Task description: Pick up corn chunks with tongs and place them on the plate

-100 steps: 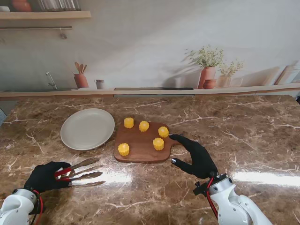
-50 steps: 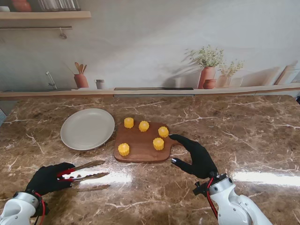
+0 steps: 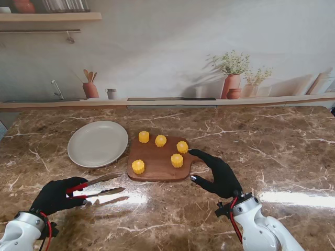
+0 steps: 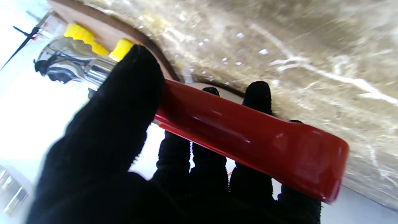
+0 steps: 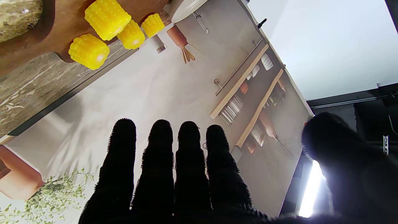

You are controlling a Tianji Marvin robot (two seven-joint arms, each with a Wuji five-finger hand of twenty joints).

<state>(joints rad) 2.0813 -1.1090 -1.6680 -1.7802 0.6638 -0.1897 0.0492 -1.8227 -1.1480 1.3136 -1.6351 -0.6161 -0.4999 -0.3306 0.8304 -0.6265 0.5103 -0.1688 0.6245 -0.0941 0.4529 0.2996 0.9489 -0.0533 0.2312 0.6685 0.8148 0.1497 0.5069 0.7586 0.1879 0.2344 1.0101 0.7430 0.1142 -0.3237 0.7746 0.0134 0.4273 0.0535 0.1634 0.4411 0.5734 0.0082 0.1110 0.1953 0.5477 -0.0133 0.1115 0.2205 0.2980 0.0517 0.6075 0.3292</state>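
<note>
Several yellow corn chunks (image 3: 138,167) lie on a brown cutting board (image 3: 157,159) at the table's middle. A white plate (image 3: 98,143) sits to the board's left. My left hand (image 3: 54,195), in a black glove, is shut on red-handled metal tongs (image 3: 97,187) held off the table, their tips apart and pointing toward the board's near left corner. The left wrist view shows the red handle (image 4: 245,137) across my fingers and corn chunks (image 4: 121,49) beyond. My right hand (image 3: 220,172) is open, fingers straight, held above the table by the board's right edge. The right wrist view shows corn chunks (image 5: 107,18) on the board.
The marble table (image 3: 272,151) stretches wide to the right. At its far edge runs a ledge with a printed kitchen backdrop: plant pots (image 3: 231,83) and a utensil jar (image 3: 90,88).
My left hand has lifted the tongs off the table and carried them forward and right toward the board. The right hand has stayed put.
</note>
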